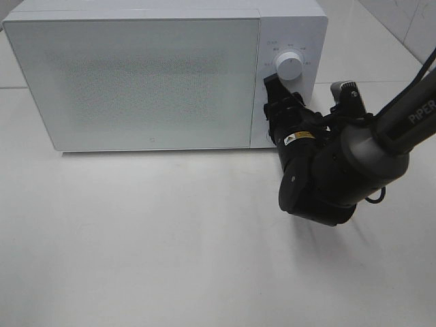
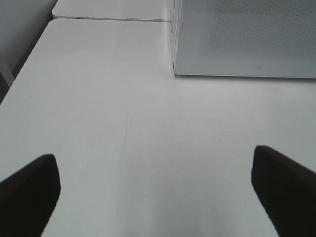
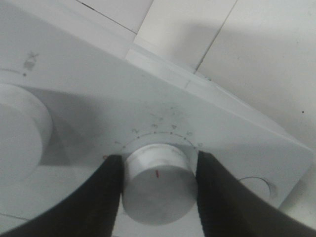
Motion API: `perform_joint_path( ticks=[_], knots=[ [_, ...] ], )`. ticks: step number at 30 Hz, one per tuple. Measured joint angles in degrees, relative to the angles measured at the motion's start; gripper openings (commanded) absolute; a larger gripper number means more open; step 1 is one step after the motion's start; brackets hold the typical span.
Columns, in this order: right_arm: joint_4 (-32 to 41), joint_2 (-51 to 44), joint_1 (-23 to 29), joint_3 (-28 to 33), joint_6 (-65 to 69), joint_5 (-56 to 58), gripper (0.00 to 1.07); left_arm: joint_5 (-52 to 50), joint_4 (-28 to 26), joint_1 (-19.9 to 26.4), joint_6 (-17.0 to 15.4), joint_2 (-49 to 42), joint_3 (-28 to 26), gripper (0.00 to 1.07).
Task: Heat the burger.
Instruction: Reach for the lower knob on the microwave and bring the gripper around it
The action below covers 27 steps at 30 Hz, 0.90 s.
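The burger is out of view in every frame. A white microwave (image 1: pixel 136 82) stands at the back of the table with its door closed. My right gripper (image 1: pixel 274 109) reaches to its control panel, below the upper dial (image 1: pixel 289 66). In the right wrist view, my right gripper (image 3: pixel 159 158) is shut on the lower timer dial (image 3: pixel 157 185), a black finger (image 3: pixel 106 192) pressed against each side. My left gripper (image 2: pixel 154 158) hangs open over bare table with nothing between its fingers, to the left of the microwave (image 2: pixel 247 39).
The white table (image 1: pixel 170 245) stretches in front of the microwave. The right arm (image 1: pixel 381 136) comes in from the right edge. A second table (image 2: pixel 113 9) adjoins behind the microwave's left corner. The upper dial (image 3: pixel 19 128) sits beside the gripped one.
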Motion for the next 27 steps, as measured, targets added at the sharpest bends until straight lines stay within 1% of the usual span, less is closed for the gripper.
perform_joint_path(
  ticks=[2, 5, 7, 10, 12, 17, 23, 27],
  knots=[
    [0.0, 0.0, 0.0, 0.0, 5.8, 0.0, 0.0, 0.0, 0.0, 0.0, 0.0, 0.0, 0.0, 0.98],
    [0.0, 0.0, 0.0, 0.0, 6.9, 0.0, 0.0, 0.0, 0.0, 0.0, 0.0, 0.0, 0.0, 0.98],
    [0.0, 0.0, 0.0, 0.1, 11.9, 0.1, 0.0, 0.0, 0.0, 0.0, 0.0, 0.0, 0.0, 0.98],
    [0.0, 0.0, 0.0, 0.1, 13.0, 0.1, 0.0, 0.0, 0.0, 0.0, 0.0, 0.0, 0.0, 0.98],
    [-0.2, 0.1, 0.0, 0.2, 17.8, 0.1, 0.0, 0.0, 0.0, 0.0, 0.0, 0.0, 0.0, 0.98],
    [-0.2, 0.1, 0.0, 0.2, 23.8, 0.1, 0.0, 0.0, 0.0, 0.0, 0.0, 0.0, 0.0, 0.98],
    [-0.1, 0.2, 0.0, 0.2, 29.7, 0.1, 0.0, 0.0, 0.0, 0.0, 0.0, 0.0, 0.0, 0.98],
    [0.0, 0.2, 0.0, 0.2, 31.1, 0.1, 0.0, 0.0, 0.0, 0.0, 0.0, 0.0, 0.0, 0.98]
  ],
)
